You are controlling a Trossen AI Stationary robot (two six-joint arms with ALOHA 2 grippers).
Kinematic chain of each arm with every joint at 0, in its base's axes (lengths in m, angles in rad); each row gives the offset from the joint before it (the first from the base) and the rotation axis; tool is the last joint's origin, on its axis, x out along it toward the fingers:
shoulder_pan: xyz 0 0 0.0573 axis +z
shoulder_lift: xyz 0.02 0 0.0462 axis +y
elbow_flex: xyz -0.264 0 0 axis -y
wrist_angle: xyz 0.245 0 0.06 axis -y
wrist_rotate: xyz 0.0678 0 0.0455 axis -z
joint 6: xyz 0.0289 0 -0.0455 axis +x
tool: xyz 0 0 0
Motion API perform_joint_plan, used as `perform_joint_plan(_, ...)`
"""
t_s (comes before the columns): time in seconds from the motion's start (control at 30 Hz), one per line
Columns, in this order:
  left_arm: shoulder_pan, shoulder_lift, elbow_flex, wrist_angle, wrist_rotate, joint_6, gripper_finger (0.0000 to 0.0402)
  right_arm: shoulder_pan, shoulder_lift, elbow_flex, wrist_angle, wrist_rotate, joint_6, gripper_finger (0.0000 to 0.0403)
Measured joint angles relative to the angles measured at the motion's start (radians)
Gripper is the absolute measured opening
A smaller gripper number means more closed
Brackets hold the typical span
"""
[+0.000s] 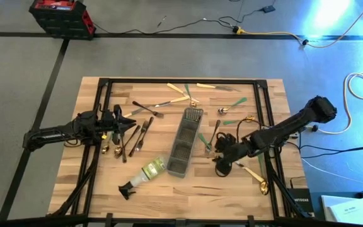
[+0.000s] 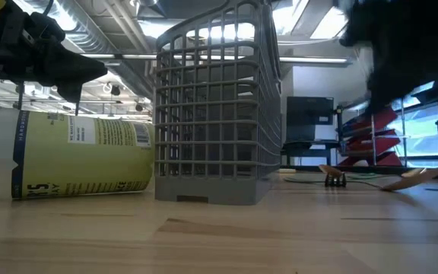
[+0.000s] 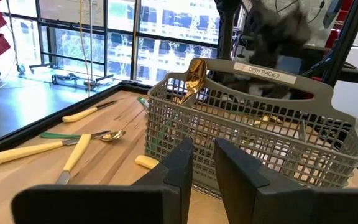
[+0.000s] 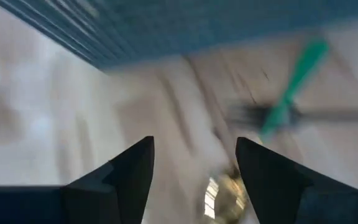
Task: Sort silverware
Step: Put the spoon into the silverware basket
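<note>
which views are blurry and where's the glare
Right wrist view: motion-smeared; the open right pincer is crisp, while the green-handled utensil and a gold piece beyond it streak. Low view: a dark arm blurs at upper right, while the grey mesh caddy is sharp. High view: blue-white glare washes the floor at the top right.

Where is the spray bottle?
In the high view the spray bottle lies on its side near the table's front edge, just left of the grey mesh caddy, closer to the left arm.
</note>
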Motion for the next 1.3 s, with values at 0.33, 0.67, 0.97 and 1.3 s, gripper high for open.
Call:
perform_joint_plan(0.33,0.000,0.000,0.000,0.000,0.000,0.000,0.0051,0.187,0.203,0.306,-0.515,0.086,-0.682,0.0209)
perform_joint_plan(0.67,0.000,0.000,0.000,0.000,0.000,0.000,0.0051,0.276,0.435,0.259,-0.406,0.241,-0.576,0.0209)
perform_joint_plan(0.97,0.000,0.000,0.000,0.000,0.000,0.000,0.0051,0.323,0.473,0.196,-0.350,0.348,-0.468,0.0209)
perform_joint_plan(1.3,0.000,0.000,0.000,0.000,0.000,0.000,0.0051,0.321,0.473,0.111,-0.324,0.384,-0.430,0.0209)
